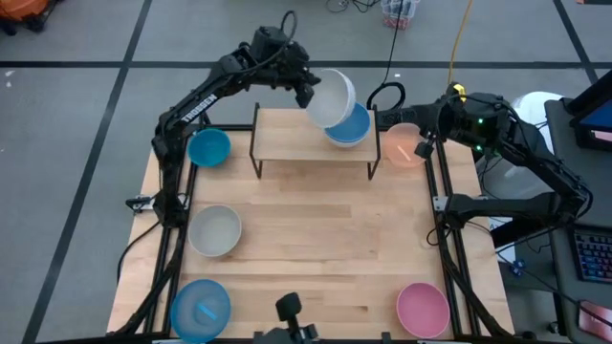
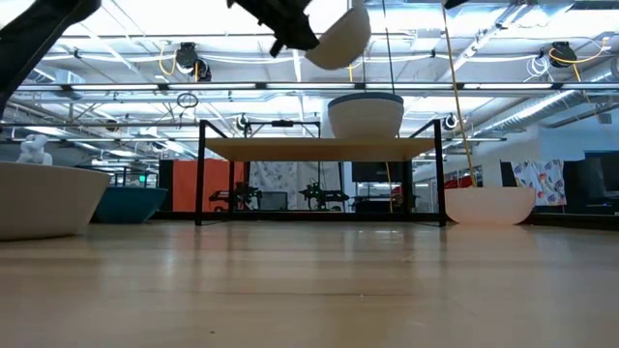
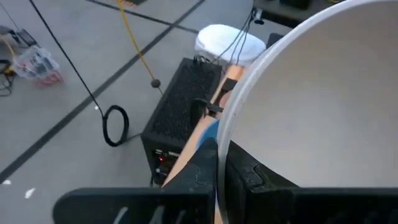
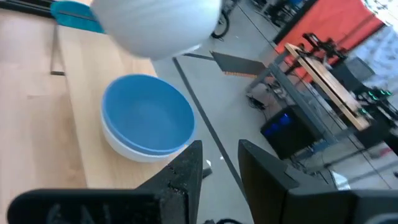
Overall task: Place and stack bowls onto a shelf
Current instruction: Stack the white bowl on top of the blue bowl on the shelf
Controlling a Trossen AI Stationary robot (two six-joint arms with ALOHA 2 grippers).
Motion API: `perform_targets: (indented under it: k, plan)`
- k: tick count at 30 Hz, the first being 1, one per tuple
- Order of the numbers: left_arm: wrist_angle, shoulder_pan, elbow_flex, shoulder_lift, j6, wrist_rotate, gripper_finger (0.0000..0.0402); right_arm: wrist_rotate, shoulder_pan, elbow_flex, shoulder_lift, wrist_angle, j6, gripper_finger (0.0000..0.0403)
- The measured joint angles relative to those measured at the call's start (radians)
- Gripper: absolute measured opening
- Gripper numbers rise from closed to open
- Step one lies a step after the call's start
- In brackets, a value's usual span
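text: "TROSSEN", probably | on: left arm (image 1: 203,101) | view: high

Grey floor (image 1: 76,115) crossed by dark lines — upper frame; wooden tabletop (image 1: 316,239) at centre; ceiling lights (image 2: 145,39) and red panel (image 2: 193,188) beyond.

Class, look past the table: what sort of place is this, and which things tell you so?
Probably a robotics lab or workshop: bare ceiling pipes, loose cables on the grey floor, and a computer box beside the table.
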Motion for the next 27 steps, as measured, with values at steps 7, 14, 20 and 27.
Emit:
perform_targets:
  k: [7, 14, 20, 27]
  plan:
    - [0.0, -0.023, 0.0, 0.062, -0.009, 0.0, 0.0006, 0.014, -0.001, 0.0, 0.003, 0.0, 0.019, 0.0095]
    - [0.09, -0.055, 0.0, 0.081, 0.021, -0.143, 0.0006, 0.011, -0.001, 0.0, 0.058, 0.024, 0.155, 0.0095]
    - [0.164, -0.092, 0.0, 0.08, 0.064, -0.345, 0.0006, 0.009, 0.001, 0.0, 0.14, 0.114, 0.166, 0.0096]
    - [0.211, -0.139, 0.0, 0.08, 0.084, -0.483, 0.0006, 0.009, 0.001, 0.0, 0.216, 0.253, 0.174, 0.0096]
